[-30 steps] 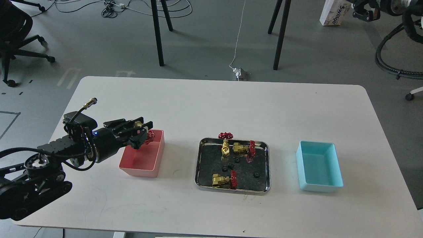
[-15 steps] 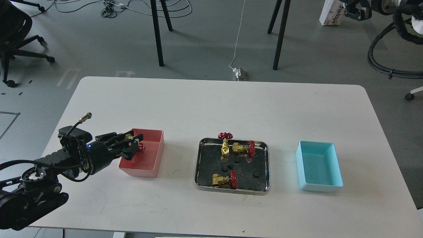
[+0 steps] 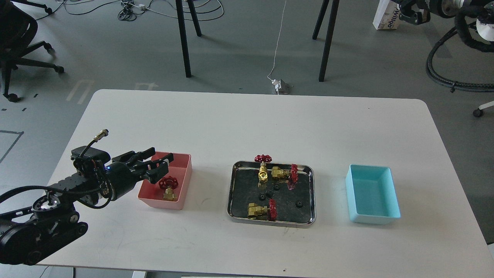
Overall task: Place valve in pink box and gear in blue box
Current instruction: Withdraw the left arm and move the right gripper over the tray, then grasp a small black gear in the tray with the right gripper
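1 valve (image 3: pixel 168 187) was seen lying inside the pink box (image 3: pixel 184 181), brass body down and red spoked handwheel up, resting near the front wall, judged as already deposited there. The left gripper (image 3: pixel 159 162) was held just above the box's far-left rim with its jaws spread apart and nothing between them, apparently because release had been made. The right gripper was not in view. 3 more valves and 4 small black toothed gears (image 3: pixel 269 193) were left in the shiny steel tray (image 3: pixel 235 193) at the worktop (image 3: pixel 247 123) centre, the tray floor dark and speckled. The blue box (image 3: pixel 391 193), a smooth cyan plastic bin with sloping walls, was seen well apart on the right with no gear in it, so the gear step was judged not yet done
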